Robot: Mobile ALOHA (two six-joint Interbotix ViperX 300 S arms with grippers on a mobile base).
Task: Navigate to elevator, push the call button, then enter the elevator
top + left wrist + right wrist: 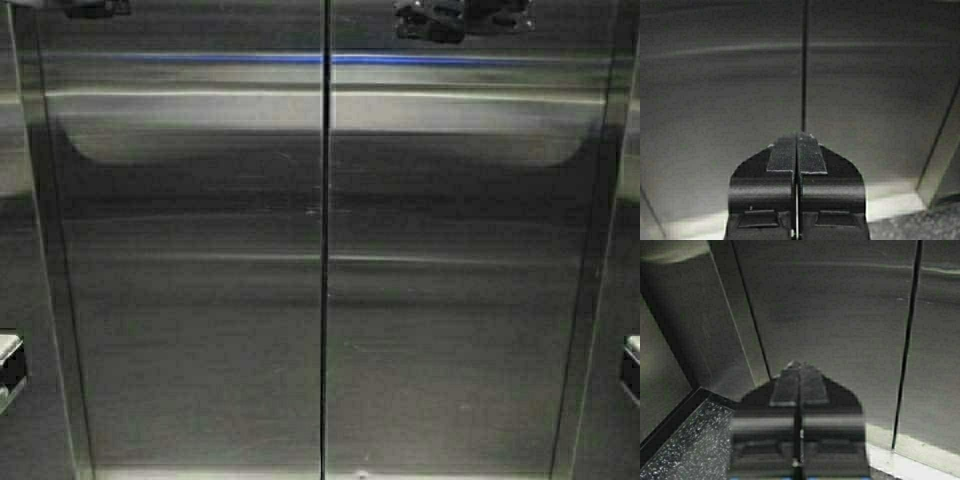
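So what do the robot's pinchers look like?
Both are black. The left gripper has two chunky black halves, each with a flat grey strip like rough tape running to its tip. The right gripper looks the same: a black body, two grey strips, narrowing to a point.

elevator doors (pixel 200 300): grey brushed steel ahead of me, dark centre seam, one thin blue streak high across both | my left gripper (pixel 797 145): black, grey ribbed pads | my right gripper (pixel 799 377): black too | floor (pixel 690 450): dark, white-speckled
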